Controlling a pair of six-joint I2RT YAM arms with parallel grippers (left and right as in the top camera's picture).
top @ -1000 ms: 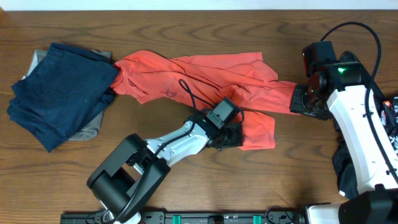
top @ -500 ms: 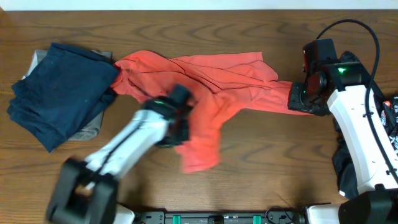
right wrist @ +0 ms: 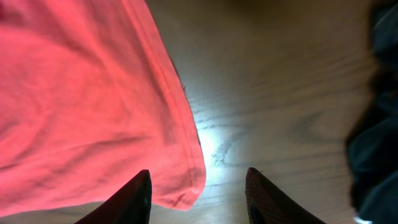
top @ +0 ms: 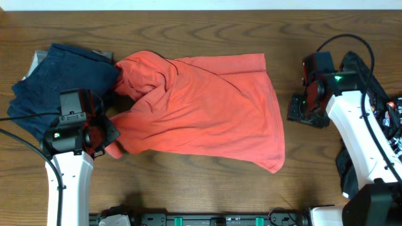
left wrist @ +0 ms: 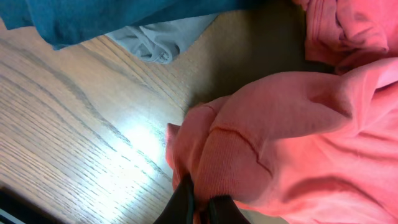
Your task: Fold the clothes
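Observation:
The coral-red T-shirt point(top: 207, 110) lies spread over the middle of the table, bunched at its upper left. My left gripper point(top: 108, 139) is shut on a fold at the shirt's lower left edge. In the left wrist view the gripper point(left wrist: 202, 208) has coral cloth point(left wrist: 261, 143) pinched between its fingers. My right gripper point(top: 300, 112) is open and empty, just right of the shirt. In the right wrist view the gripper point(right wrist: 199, 196) has its fingers wide apart over bare wood, with the shirt's hem corner point(right wrist: 180, 186) lying between them by the left finger.
A stack of navy-blue garments point(top: 56, 91) on a grey cloth point(top: 88, 132) lies at the far left, touching the shirt. Both show in the left wrist view: navy cloth point(left wrist: 124, 15) and grey cloth point(left wrist: 161, 40). Dark garments point(top: 386, 125) lie at the right edge behind my right arm.
My left gripper swept from the table's middle to the left, pulling the shirt out flat. My right gripper was already open at the shirt's right end and still stands open beside it.

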